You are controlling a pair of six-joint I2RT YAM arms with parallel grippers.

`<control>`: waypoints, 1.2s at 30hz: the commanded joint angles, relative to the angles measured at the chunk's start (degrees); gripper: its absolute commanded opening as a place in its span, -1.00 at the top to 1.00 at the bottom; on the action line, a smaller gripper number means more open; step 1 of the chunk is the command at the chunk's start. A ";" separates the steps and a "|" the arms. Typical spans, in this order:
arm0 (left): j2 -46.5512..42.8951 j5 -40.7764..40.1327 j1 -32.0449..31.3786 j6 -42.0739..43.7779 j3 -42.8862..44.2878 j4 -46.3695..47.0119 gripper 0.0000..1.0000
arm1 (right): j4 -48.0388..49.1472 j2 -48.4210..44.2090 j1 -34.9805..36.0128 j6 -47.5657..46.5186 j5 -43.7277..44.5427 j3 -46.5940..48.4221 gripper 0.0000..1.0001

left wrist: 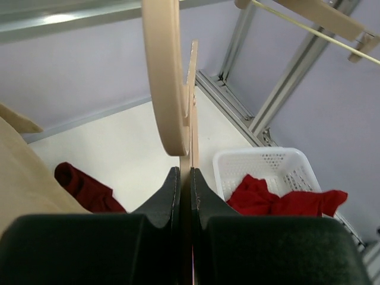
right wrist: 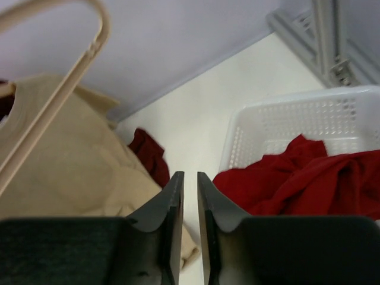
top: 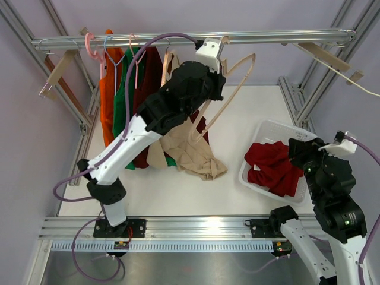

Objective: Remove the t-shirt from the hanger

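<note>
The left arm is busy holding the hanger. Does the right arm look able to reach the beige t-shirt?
Probably yes: the right gripper hangs empty over the basket, and only the basket with the red cloth and bare table lie between it and the beige t-shirt, with nothing in the way.

One t-shirt [top: 193,154]; one bare hanger [left wrist: 163,71]; one basket [top: 274,124]; one red garment [top: 273,169]; three hung garments [top: 108,101] [top: 122,104] [top: 151,77].

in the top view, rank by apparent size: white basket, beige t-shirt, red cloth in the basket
1. white basket and beige t-shirt: about alike; the left arm hides part of the shirt, so unranked
2. red cloth: smallest, lying inside the basket
</note>
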 commanded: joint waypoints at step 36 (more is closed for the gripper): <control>24.82 11.32 12.56 -1.29 17.64 24.90 1.00 | 10.62 -2.53 -0.13 -3.48 -32.99 -5.92 -0.04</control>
